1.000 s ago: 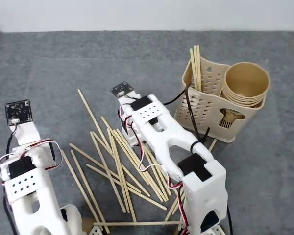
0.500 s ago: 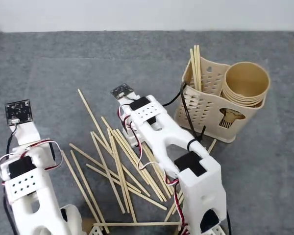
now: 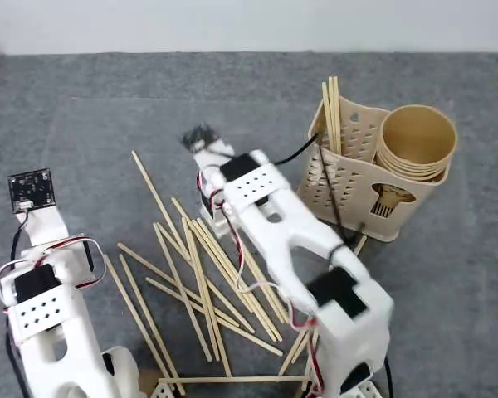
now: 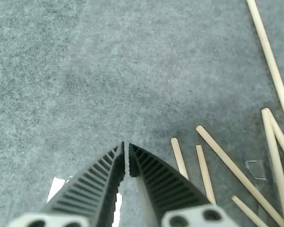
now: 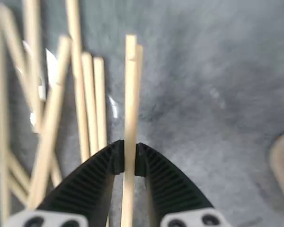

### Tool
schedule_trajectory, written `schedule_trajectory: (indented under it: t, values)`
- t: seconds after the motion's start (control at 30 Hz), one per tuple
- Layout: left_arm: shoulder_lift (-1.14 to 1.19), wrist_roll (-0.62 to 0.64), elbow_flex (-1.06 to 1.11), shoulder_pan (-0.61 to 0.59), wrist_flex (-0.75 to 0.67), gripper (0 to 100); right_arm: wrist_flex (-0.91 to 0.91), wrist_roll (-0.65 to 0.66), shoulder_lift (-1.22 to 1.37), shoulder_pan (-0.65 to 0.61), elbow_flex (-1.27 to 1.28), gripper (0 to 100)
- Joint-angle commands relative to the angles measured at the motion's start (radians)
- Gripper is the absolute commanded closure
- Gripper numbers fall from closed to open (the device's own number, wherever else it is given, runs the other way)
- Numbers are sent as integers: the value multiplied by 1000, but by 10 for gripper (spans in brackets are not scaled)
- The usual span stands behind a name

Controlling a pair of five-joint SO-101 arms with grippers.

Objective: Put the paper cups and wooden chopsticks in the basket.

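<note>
Your right pincer [image 5: 126,158] grips two chopsticks [image 5: 131,85], long axis running straight out past its tips, over the surface [image 5: 203,71] beside the loose pile [image 5: 87,99]. Your left pincer [image 4: 126,156] is closed, empty.

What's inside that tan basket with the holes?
A stack of tan paper cups fills one side; a few wooden chopsticks stand in the other. Walls of the beige basket hide their lower parts.

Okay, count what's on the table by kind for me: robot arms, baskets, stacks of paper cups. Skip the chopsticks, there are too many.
Robot arms: 2 (left arm, right arm)
Basket: 1
Cup stack: 1, standing in the basket
Total: 4
The chopsticks are left out, as asked.
</note>
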Motion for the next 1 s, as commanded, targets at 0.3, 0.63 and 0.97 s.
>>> schedule_trajectory:
  t: [0.3, 0.63, 0.97]
  values:
    - [-23, -8, -5, -2, -20, 985, 10, 41, -486, 12, -25, 991]
    - [-23, -6, -5, -2, -20, 985, 7, 41, -679, 174, -221, 991]
    - [-23, -6, -5, -2, -20, 985, -117, 84, -688, 374, -379, 991]
